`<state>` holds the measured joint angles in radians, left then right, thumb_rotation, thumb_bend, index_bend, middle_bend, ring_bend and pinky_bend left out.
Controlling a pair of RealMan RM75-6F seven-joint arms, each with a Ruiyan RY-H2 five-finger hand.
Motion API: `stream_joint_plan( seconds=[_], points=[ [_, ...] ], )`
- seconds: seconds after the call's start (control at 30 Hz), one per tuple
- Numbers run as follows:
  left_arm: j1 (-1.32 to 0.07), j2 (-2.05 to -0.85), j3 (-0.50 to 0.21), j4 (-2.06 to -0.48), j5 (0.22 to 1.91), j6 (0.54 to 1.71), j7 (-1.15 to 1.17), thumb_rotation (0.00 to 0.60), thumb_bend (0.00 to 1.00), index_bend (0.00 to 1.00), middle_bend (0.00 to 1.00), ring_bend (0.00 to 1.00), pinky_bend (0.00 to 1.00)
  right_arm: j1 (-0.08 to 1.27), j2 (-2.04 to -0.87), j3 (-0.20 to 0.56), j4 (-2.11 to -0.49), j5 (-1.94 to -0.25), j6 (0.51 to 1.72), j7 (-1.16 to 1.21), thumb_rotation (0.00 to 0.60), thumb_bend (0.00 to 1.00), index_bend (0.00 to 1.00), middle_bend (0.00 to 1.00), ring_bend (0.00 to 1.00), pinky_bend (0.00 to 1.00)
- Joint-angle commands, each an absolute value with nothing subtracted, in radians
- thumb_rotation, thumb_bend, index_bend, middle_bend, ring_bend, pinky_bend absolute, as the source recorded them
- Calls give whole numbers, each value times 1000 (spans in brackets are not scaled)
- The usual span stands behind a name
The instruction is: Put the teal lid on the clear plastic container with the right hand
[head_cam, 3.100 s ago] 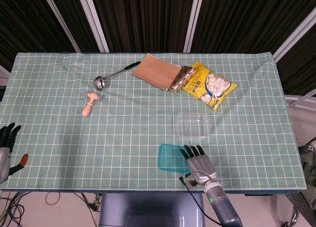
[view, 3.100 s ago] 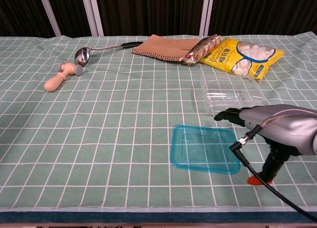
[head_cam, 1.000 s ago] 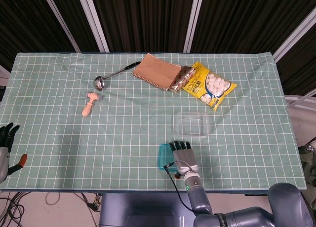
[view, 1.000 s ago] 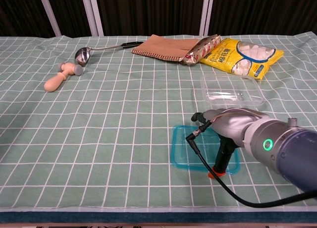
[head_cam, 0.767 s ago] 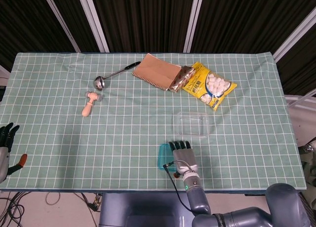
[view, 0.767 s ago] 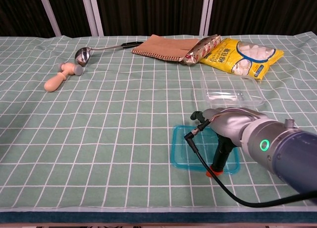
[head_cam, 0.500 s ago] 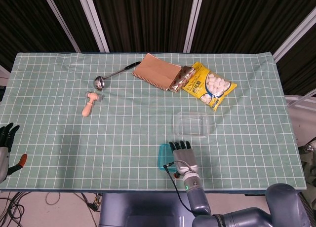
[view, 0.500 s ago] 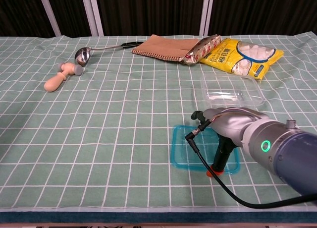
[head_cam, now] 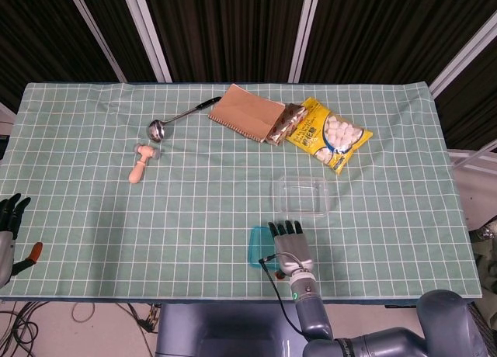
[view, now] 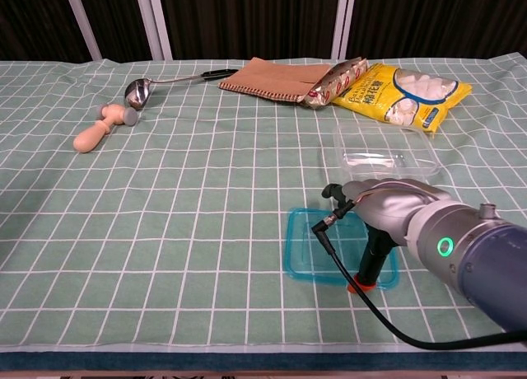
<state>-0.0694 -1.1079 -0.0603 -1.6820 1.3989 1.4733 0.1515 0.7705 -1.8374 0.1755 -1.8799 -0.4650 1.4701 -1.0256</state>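
The teal lid (head_cam: 256, 248) (view: 316, 245) lies flat on the green checked cloth near the table's front edge. My right hand (head_cam: 288, 244) (view: 389, 206) hovers over its right half, fingers stretched forward toward the container, covering most of the lid in the head view. Its thumb points down, and the orange tip touches the lid's near right edge. Just beyond the fingertips the clear plastic container (head_cam: 303, 195) (view: 384, 152) stands empty and open. My left hand (head_cam: 8, 227) hangs off the table's left front corner with its fingers apart, holding nothing.
At the back lie a yellow snack bag (head_cam: 329, 136), a brown notebook (head_cam: 247, 112) with a wrapper beside it, a metal ladle (head_cam: 172, 121) and a small wooden mallet (head_cam: 141, 162). A black cable (view: 362, 301) trails from my right hand over the lid's front edge.
Since three seconds ago my right hand slid left from beside the lid to over it. In the last second it crept slightly right. The lid and container have not moved.
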Motion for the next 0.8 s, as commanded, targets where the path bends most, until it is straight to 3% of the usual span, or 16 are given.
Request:
stream_joint_plan(
  seconds=[0.03, 0.8],
  points=[
    [-69, -1108, -60, -1682, 1398, 1473, 152, 600, 330, 75, 0, 0, 0, 771, -1842, 175, -1878, -464, 1472, -1031, 600, 99, 0, 166, 0, 0],
    [-70, -1106, -60, -1684, 1396, 1471, 153, 600, 330, 78, 0, 0, 0, 758, -1876, 183, -1855, -478, 1487, -1034, 600, 99, 0, 181, 0, 0]
  ],
)
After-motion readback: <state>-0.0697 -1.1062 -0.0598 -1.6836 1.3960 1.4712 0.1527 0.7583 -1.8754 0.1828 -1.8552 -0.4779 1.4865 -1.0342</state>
